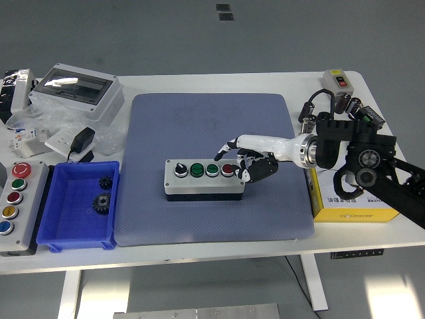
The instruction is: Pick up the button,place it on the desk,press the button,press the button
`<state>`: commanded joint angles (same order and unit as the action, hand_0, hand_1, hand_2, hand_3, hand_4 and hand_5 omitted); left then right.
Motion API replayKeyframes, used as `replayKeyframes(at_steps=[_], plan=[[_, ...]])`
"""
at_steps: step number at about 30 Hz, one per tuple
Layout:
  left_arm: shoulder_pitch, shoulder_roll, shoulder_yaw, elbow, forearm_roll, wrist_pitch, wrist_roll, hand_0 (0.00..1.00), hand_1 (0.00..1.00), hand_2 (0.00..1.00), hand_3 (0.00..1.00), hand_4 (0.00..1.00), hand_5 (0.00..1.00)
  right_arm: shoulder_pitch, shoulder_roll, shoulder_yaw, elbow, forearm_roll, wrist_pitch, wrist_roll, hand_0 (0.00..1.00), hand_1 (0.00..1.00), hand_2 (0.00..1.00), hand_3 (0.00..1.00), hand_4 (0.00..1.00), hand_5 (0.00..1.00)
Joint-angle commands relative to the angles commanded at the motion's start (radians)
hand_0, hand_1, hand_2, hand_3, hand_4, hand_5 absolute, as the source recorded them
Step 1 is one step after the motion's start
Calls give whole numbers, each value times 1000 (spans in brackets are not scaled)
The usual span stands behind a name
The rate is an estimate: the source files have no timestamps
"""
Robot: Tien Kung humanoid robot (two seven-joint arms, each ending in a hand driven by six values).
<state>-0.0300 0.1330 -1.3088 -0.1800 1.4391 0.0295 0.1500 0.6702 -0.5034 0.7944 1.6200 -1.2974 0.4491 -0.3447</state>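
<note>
The button box (204,179) sits mid-way on the blue mat (212,166); the right hand (249,159) reaches over its right end, index finger extended toward the green button (212,169), other fingers curled, holding nothing; a sideways push could slide the loose box or catch the neighbouring red button (228,169).

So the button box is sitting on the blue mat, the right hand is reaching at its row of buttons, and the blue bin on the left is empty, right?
Not quite. The head view shows the blue bin holds two dark gears. The rest stands: the button box sits on the blue mat, and the right hand reaches at its buttons.
</note>
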Motion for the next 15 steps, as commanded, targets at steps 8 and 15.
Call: replayKeyframes(at_steps=[8, 15], plan=[[3, -8, 0, 0, 3, 0, -1, 626, 539, 514, 581, 615, 181, -170, 75, 188, -40, -7, -183, 153, 2, 106, 255, 775, 253, 107], [8, -18, -10, 0, 10, 2, -12, 626, 539, 514, 581, 616, 181, -359, 157, 374, -89, 83, -397, 337, 2, 144, 291, 777, 338, 190]])
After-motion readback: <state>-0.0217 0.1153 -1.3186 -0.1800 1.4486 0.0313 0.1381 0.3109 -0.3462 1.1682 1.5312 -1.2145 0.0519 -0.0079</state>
